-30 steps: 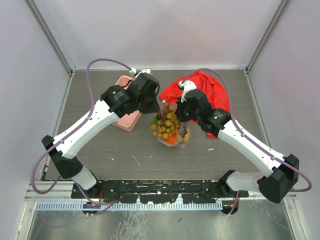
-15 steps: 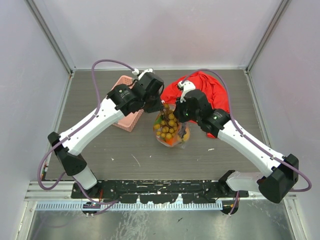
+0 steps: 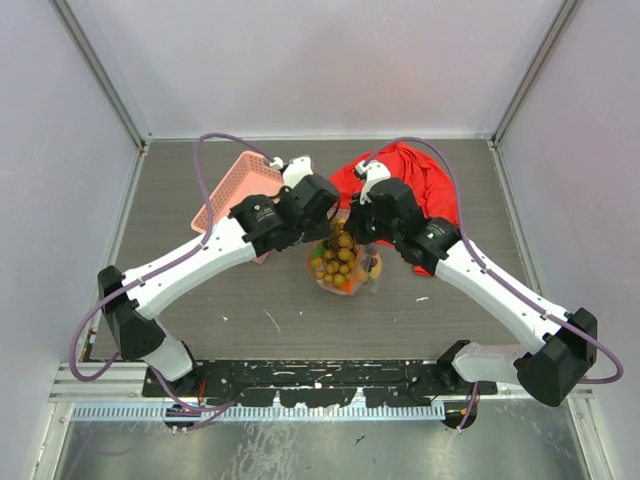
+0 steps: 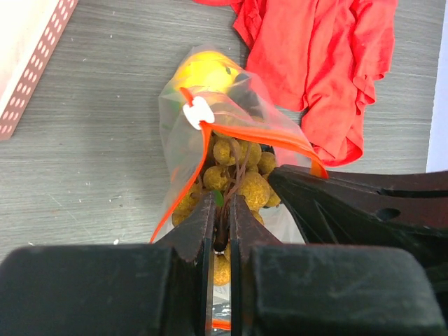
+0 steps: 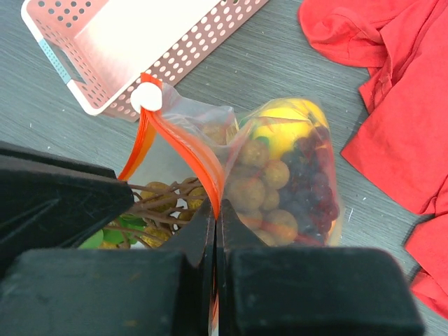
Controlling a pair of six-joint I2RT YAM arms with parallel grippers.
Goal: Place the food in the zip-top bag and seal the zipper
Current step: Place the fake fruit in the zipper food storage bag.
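Observation:
The clear zip-top bag stands mid-table with its mouth open. Its orange-red zipper carries a white slider. My right gripper is shut on one zipper edge and holds it up. My left gripper is shut on the dark stem of the berry bunch, which hangs in the bag's mouth. Through the plastic I see a yellow round fruit and golden-brown berries. From above, both grippers meet over the berries.
A pink perforated basket lies left of the bag, close beside the left arm. A red cloth is crumpled behind and right of the bag, partly under the right arm. Grey walls close the table at the back and sides.
My left arm has lowered the berry bunch a little at the bag's mouth. The pink basket now shows further left and more fully. The right arm has held still.

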